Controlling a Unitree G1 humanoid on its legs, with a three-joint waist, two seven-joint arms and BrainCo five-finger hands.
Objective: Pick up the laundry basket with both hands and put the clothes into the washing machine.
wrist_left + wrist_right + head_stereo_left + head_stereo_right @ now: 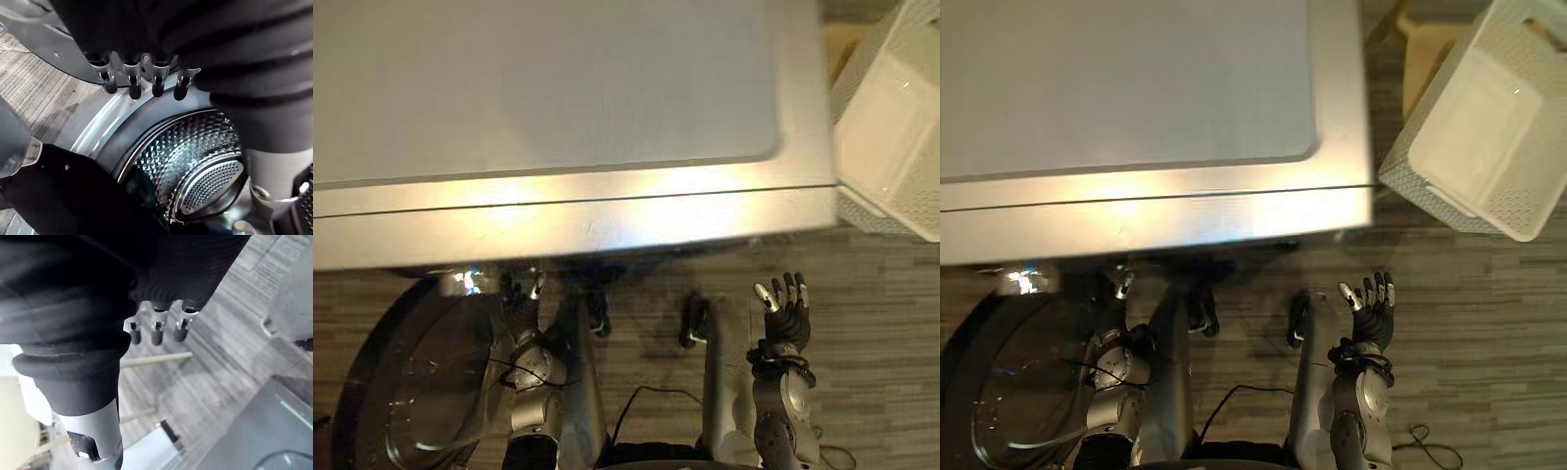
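The white laundry basket sits just beside the washing machine's right side. The left hand hangs straight-fingered at the machine's open drum, and the right hand hovers spread before the machine's front

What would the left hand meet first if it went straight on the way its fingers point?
Most likely the left hand meets the grey door-opening rim of the washing machine, just past its fingertips, with the drum beyond. Depth is unclear, so it might slip inside.
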